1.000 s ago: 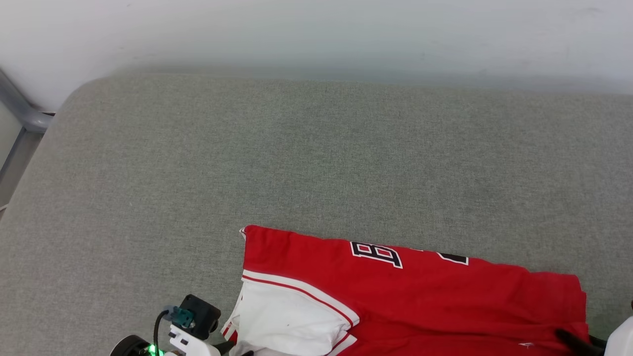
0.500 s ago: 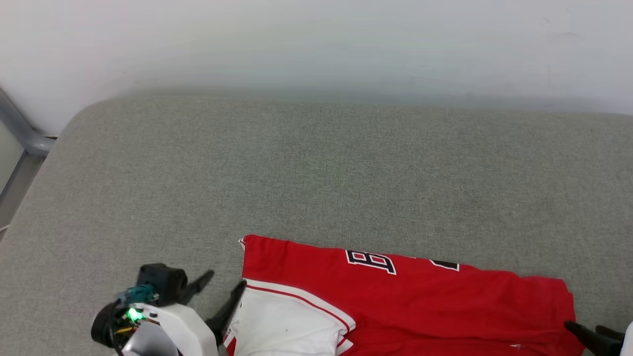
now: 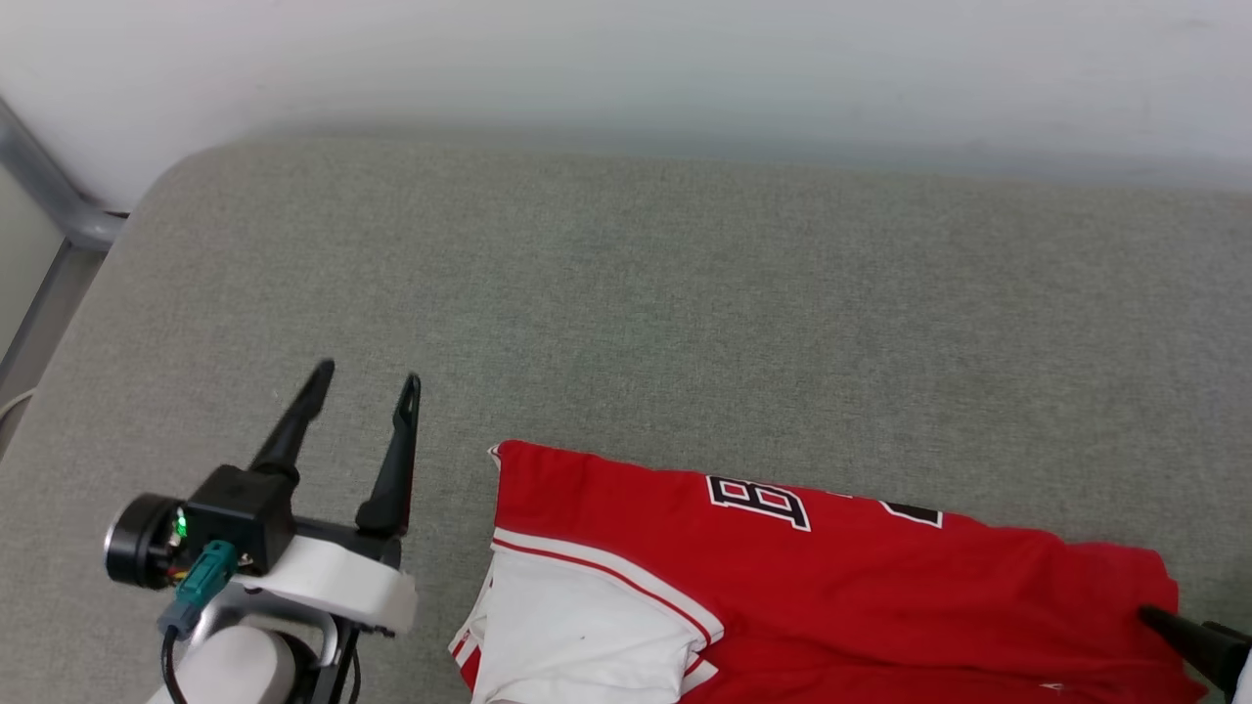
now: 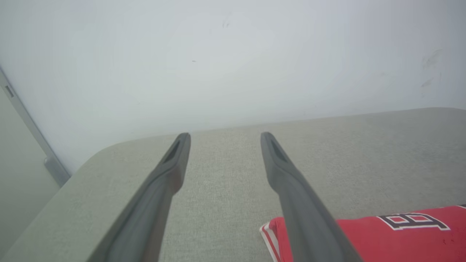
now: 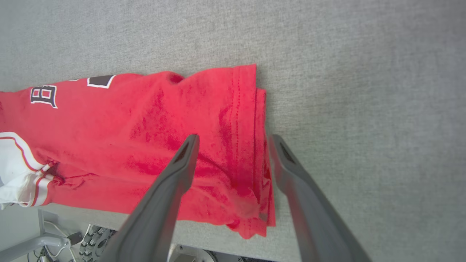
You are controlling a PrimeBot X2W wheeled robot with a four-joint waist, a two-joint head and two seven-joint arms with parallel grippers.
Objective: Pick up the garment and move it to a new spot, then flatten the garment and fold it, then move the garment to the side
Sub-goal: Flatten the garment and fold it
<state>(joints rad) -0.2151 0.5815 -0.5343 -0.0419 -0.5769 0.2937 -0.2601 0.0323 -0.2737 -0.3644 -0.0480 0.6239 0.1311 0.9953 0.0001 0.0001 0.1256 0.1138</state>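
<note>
1. The left claw (image 3: 370, 374) is held wide open and empty. Its two fingers are spread above bare grey covering just to the left of the garment (image 3: 831, 577), and nothing is touched by it.
2. The right claw (image 5: 234, 137) is likewise spread wide, and nothing is gripped. One finger is seen over the red cloth at the garment's hem (image 5: 255, 120), the other over bare covering just beyond that hem. Whether the fingertips rest on the cloth cannot be told from the wrist view, though a gap seems likely.
3. The hem is judged to be straddled this way so that its doubled edge can be pinched once the claw is lowered and closed. The left claw is placed off the garment's sleeve end, probably in readiness for a matching hold.
4. The garment is laid as a long folded band, with lettering (image 3: 758, 501) facing up, a white sleeve (image 3: 577, 636) at its left end and the layered hem at its right end.
5. It is carried by the grey padded surface (image 3: 685, 293) and lies along the near edge. Beyond the garment, toward the pale wall (image 3: 626, 59), much open covering is offered, so room for a further fold or shift is judged ample.
</note>
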